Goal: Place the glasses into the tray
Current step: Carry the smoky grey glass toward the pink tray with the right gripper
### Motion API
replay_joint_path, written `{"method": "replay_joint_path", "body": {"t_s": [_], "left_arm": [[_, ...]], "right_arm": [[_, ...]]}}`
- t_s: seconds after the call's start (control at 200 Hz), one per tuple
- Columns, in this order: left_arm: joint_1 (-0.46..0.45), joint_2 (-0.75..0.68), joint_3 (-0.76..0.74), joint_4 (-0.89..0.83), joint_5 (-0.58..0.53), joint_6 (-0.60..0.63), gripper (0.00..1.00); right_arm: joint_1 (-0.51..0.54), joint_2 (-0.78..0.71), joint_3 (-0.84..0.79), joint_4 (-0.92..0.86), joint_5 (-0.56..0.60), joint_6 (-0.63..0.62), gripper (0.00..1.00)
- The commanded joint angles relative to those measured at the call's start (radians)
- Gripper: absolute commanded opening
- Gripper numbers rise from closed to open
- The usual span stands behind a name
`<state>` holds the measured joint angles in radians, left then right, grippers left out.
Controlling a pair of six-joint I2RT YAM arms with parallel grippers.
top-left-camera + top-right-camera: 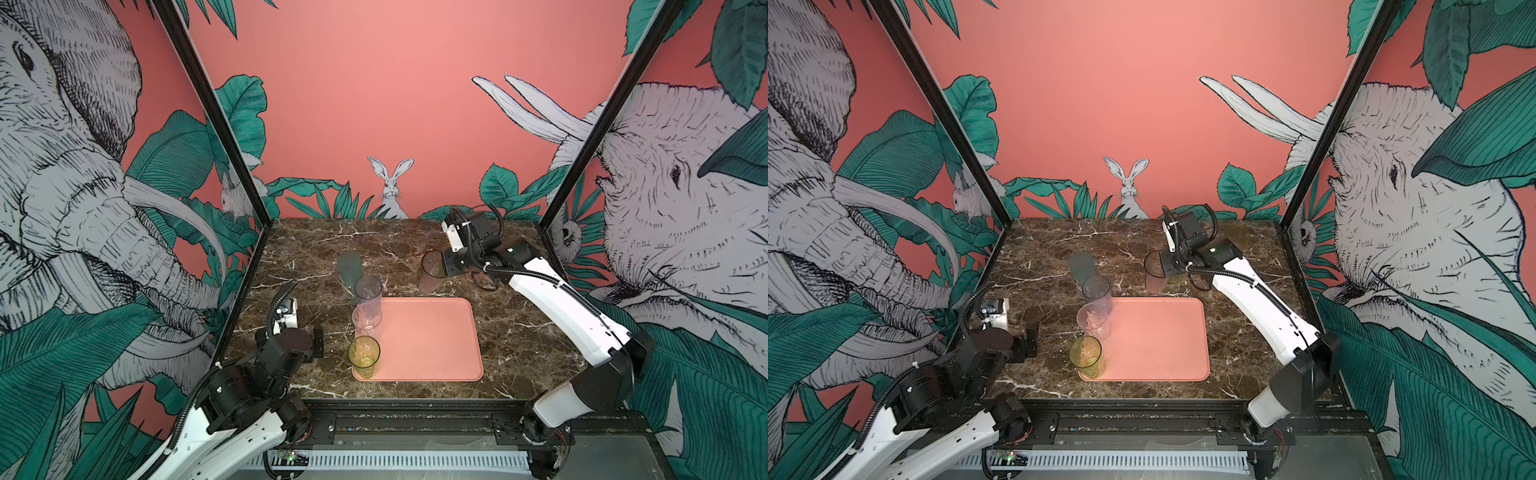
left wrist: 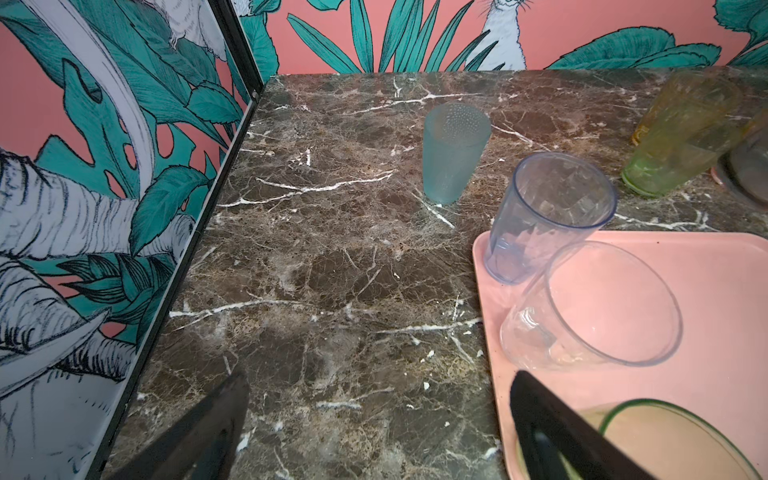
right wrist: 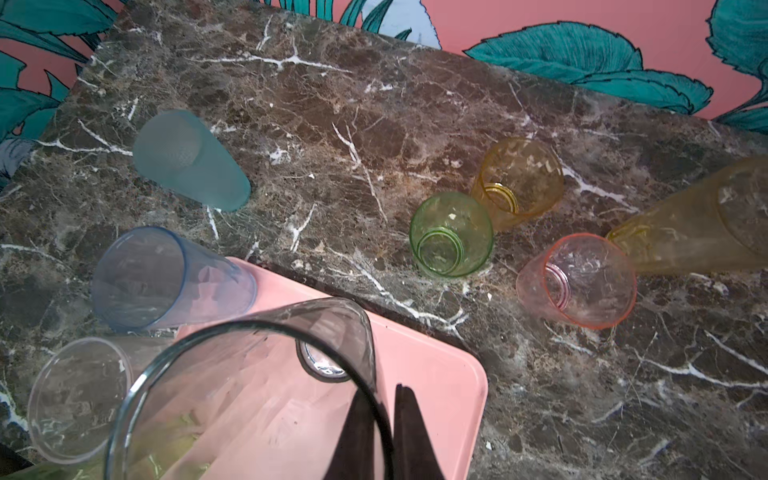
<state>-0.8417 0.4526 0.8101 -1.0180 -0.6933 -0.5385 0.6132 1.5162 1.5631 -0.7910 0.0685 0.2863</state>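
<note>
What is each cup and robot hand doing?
tray: partly filled
grey-violet tumbler: upright in tray
clear tumbler: upright in tray
yellow-green tumbler: upright in tray
frosted tumbler: upright, off tray
smoky tumbler: gripped, off tray
short green tumbler: upright, off tray
short amber tumbler: upright, off tray
pink tumbler: upright, off tray
tall amber tumbler: upright, off tray
left gripper: jaws open, empty
right gripper: jaws pinching smoky tumbler

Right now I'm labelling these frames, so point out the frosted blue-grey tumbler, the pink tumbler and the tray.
frosted blue-grey tumbler [image 2: 453, 158]: left wrist view, middle of its side wall.
pink tumbler [image 3: 582, 282]: right wrist view, inner wall seen through its mouth.
tray [image 1: 432, 340]: in a top view, bare floor.
</note>
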Motion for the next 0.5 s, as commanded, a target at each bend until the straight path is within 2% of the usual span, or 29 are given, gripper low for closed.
{"method": "replay_joint_path", "body": {"t_s": [0.0,0.495], "left_arm": [[0.003,0.009,-0.012,0.01,-0.002,-0.003,0.99],[0.003,0.014,-0.015,0.012,-0.003,-0.002,0.99]], "right_arm": [[0.018,-0.047,-0.047,0.08,0.028,0.019,0.0],[0.093,-0.025,-0.18,0.169,0.026,0.043,0.0]]}}
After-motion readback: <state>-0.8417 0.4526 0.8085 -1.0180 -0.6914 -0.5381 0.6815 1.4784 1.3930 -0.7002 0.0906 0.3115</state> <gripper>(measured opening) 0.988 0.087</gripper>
